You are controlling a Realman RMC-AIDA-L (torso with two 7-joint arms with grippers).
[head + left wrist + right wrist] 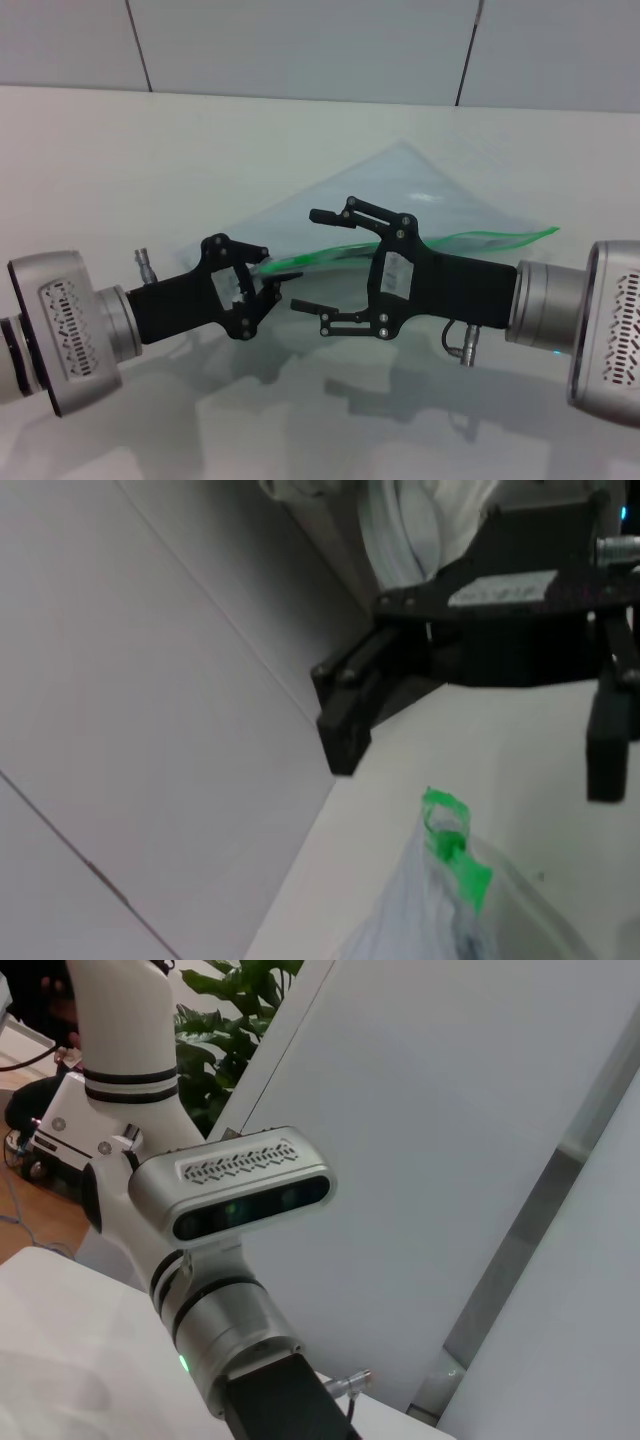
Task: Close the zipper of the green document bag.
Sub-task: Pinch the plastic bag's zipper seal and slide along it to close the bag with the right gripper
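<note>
- Worktop is carrying everything, pale and wide, and the green document bag is stretching across its middle, zipper edge held up off the surface, beyond both arms, with one corner pointing away from the robot.
- Bag's near edge is where the zipper is running, a bright green strip stretching crosswise from the left claw over towards the robot's right, so its long axis is lying almost square to the robot's line of sight.
- Right claw is hanging with its fingers spread wide, one finger above the strip and one below, straddling it close to its left end and not yet gripping anything.
- Left claw is pinching the left end of the zipper, fingers pressed together on the green.
- Green tab is sticking up at the bag's corner in the left wrist view; whether that is the slider, I cannot tell.
- My judgement: the right claw is the nearer one for pulling, and the pull has to be going rightwards along the strip.
</note>
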